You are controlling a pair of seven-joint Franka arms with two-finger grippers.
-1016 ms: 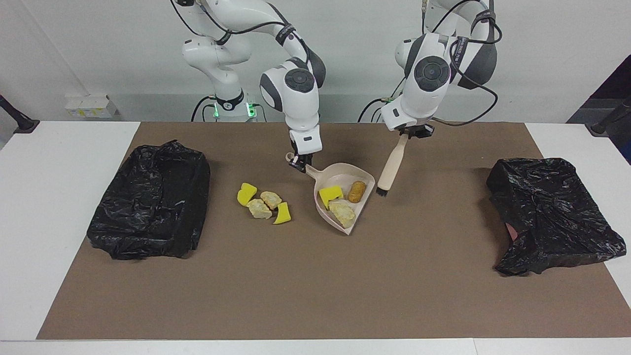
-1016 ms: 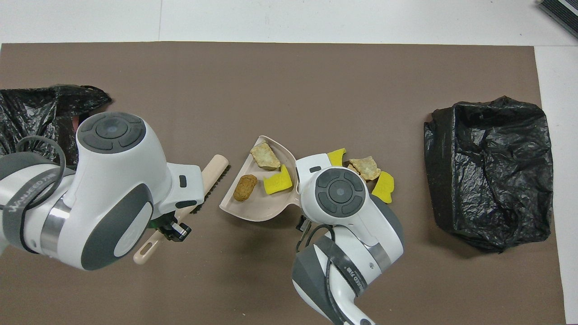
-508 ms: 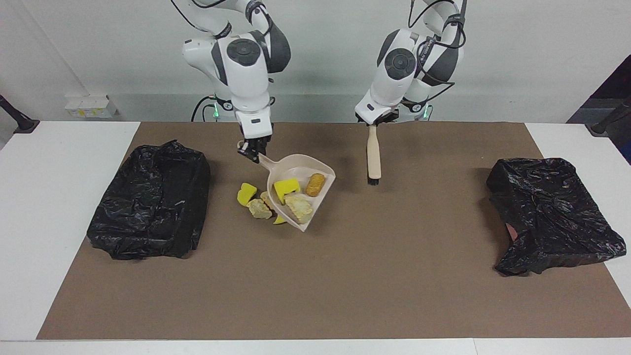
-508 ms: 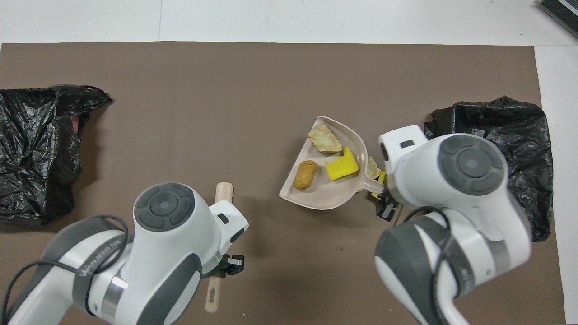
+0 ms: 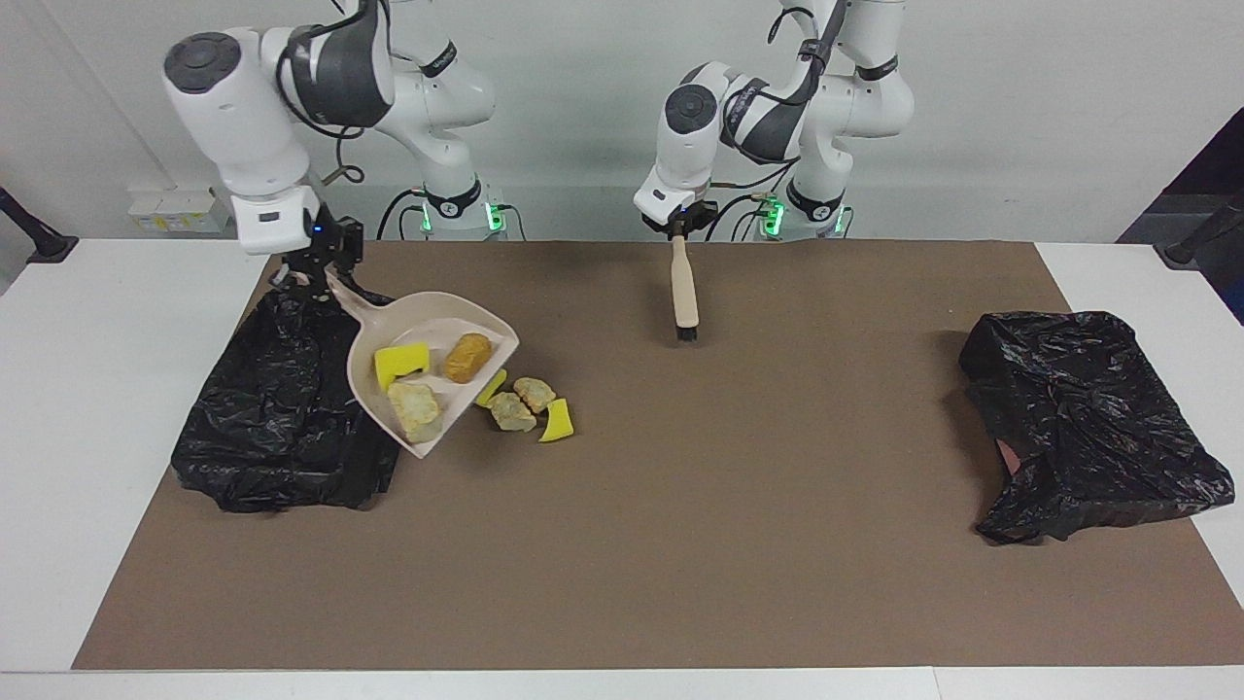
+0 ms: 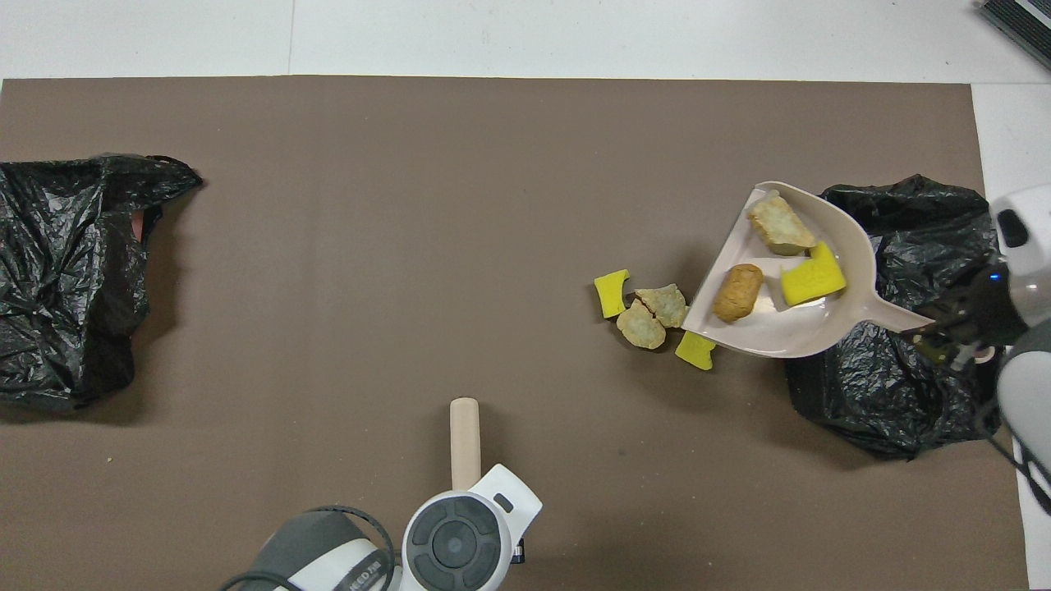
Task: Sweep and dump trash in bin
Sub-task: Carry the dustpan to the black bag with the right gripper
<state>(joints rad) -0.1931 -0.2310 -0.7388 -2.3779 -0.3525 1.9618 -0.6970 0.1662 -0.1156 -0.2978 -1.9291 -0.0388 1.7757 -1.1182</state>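
**Dustpan Carried to the Bin With Part of the Trash**

While the brown mat [image 5: 680,544] covers most of the white surface [image 5: 97,389], two black bag-lined bins are the largest things on it, one at each end. The bin at the right arm's end [image 5: 282,408] is the one in play; the other bin [image 5: 1088,418] sits well apart at the left arm's end.

Next in size is the single beige dustpan [image 5: 428,389], lifted and tilted, its handle over the near bin and its lip hanging over the mat beside the loose pieces. The right gripper [image 5: 313,277] has its fingers clamped on the handle end, which looks the sensible place to hold: the pan seems light, stiff plastic, but smooth inside, so its load may slide as it tips.

One pale-handled brush [image 5: 685,292] hangs bristles-down over the mat, its handle top clamped in the fingers of the left gripper [image 5: 677,231], which is still moving.

Smallest is the trash, seven bits in all. Three ride in the pan: a yellow sponge piece [image 6: 813,277], a tan chunk [image 6: 780,226] and a brown crusty roll [image 6: 736,292]. Four lie on the mat [image 6: 653,308] beside the pan's lip: two yellow, two tan. All look light, soft and easily scattered, better pushed by the brush than pinched.
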